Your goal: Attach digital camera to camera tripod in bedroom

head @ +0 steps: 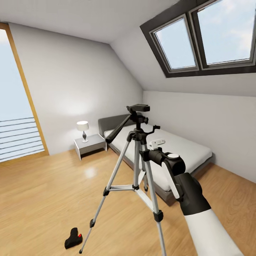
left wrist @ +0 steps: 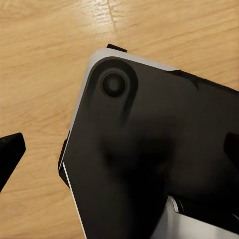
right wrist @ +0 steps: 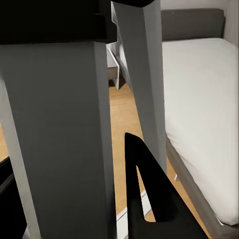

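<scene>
**Camera on the floor, right arm up at the tripod**

- Camera [head: 73,238]: small, black, red dot uppermost. Lying on the wood floor [head: 42,199] at the near left, just beside the foot of the tripod's near-left leg; apart from that foot, not touching it so far as can be told. Its long axis is seen running from near left to far right.
- Tripod [head: 137,163]: standing upright at the middle of the bedroom, legs spread, black head on top with nothing mounted on it, long handle slanting down to the left. The bed [head: 185,149] lies behind it to the right.
- Right gripper [head: 144,153]: raised to the upper legs, below the head. In the right wrist view two silver legs are seen very close, with one dark finger [right wrist: 144,194] beside them. The width of the jaws cannot be told; an upper tripod leg seems to be held.
- Left gripper: a dark fingertip [left wrist: 12,149] is seen over bare floor beside the robot's own body; jaw state cannot be told.
- Judgement: the camera lies low and left of the raised right jaws, on the left arm's side. A downward reach is called for first.
</scene>
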You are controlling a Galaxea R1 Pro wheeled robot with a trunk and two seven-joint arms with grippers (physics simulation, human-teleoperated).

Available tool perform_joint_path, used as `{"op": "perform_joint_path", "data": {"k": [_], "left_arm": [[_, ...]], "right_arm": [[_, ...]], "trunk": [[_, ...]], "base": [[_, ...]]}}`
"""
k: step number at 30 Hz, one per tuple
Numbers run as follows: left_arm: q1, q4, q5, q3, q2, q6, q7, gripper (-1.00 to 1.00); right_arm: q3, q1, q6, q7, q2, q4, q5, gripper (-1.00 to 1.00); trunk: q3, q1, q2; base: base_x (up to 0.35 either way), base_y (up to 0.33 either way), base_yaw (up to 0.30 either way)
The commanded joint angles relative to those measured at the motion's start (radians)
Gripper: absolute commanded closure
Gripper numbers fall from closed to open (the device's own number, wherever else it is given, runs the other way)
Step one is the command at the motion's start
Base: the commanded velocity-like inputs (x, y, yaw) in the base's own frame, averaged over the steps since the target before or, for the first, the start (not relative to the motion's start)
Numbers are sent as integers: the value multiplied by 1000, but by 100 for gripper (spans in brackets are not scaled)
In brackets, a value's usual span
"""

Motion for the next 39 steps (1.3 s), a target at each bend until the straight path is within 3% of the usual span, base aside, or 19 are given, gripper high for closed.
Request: {"op": "perform_joint_path", "data": {"k": [1,10,15,21,33,39], "left_arm": [[0,-2,-1,8,0,-1,0,-100],[0,-1,-1,8,0,-1,0,-100],[0,-1,-1,8,0,-1,0,-100],[0,-2,-1,8,0,-1,0,-100],[0,-2,-1,8,0,-1,0,-100],[0,-2,-1,8,0,-1,0,-100]], "right_arm": [[-1,-1,5,0,-3,0,-4,100],[-6,-6,-26,-1,-41,5,-5,100],[-7,-11,-104,4,-54,5,-9,100],[-7,-14,-179,14,-57,20,-11,100],[-7,-3,-211,16,-62,32,-10,100],[-7,25,-266,13,-63,102,-5,100]], "trunk": [[-2,0,-1],[-2,0,-1],[-2,0,-1],[-2,0,-1],[-2,0,-1],[-2,0,-1]], "base": [[0,0,0],[0,0,0],[0,0,0],[0,0,0],[0,0,0],[0,0,0]]}}
